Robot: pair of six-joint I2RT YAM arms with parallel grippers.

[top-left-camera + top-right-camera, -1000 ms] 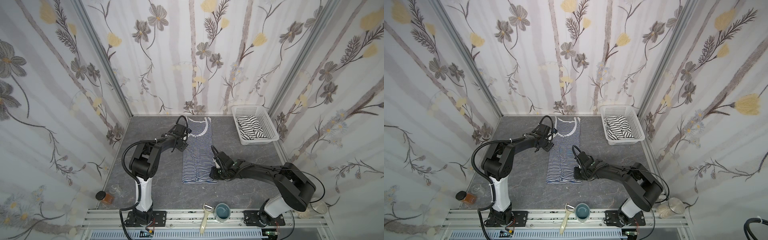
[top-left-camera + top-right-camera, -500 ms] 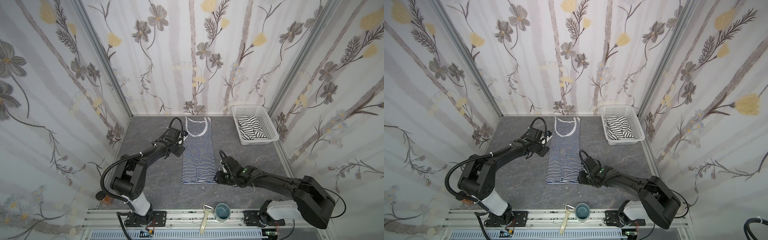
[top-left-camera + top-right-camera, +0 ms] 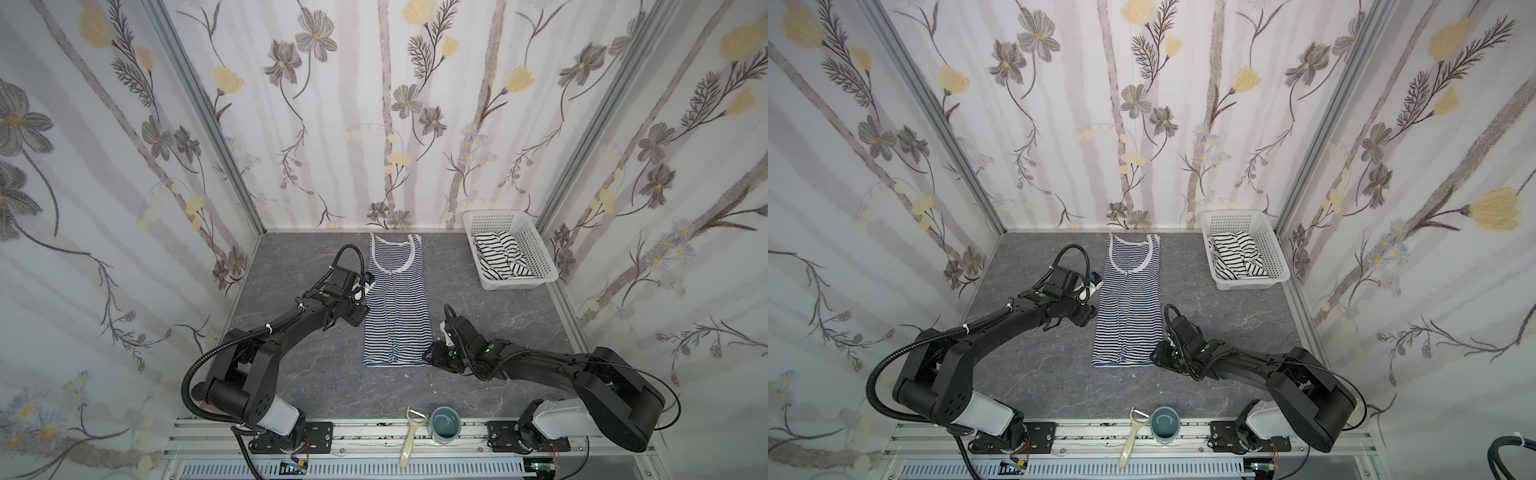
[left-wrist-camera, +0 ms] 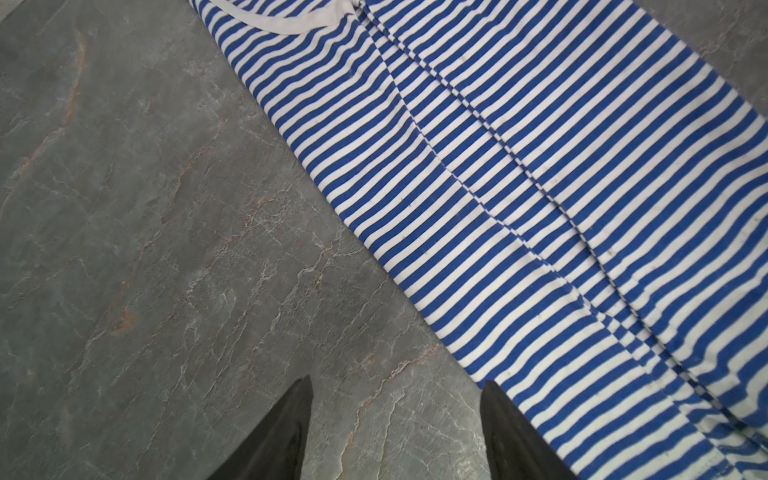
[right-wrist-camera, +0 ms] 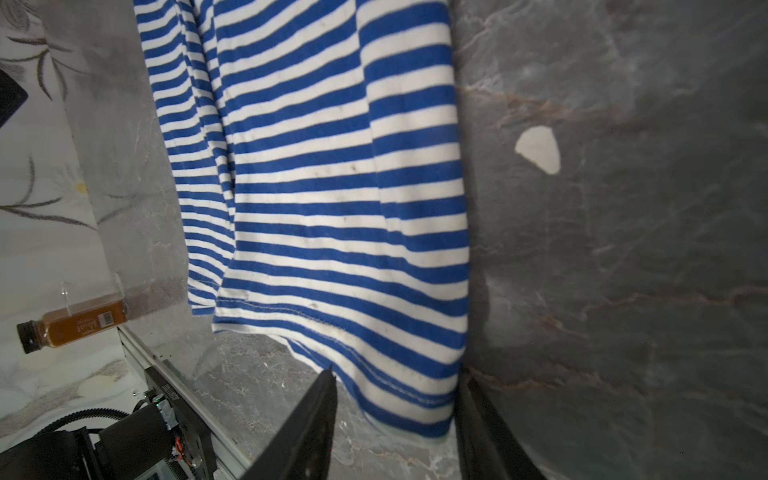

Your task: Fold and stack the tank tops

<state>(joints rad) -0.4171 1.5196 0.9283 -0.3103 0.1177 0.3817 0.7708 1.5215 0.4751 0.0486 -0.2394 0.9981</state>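
Navy tank top (image 3: pixel 397 307) unmoved; left fingers (image 4: pixel 286 436), spread, retreated along edge; right fingers (image 5: pixel 311 436) spread astride hem.

B/W top (image 3: pixel 500 257) partly hidden inside basket (image 3: pixel 536 251), navy top (image 4: pixel 540 187) cut off by L wrist view edges

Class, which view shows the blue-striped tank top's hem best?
Right wrist view: the hem of the blue-striped tank top is close, stitching visible, one corner between the fingers of the right gripper. Both top views show that hem small; the left wrist view shows only stripes.
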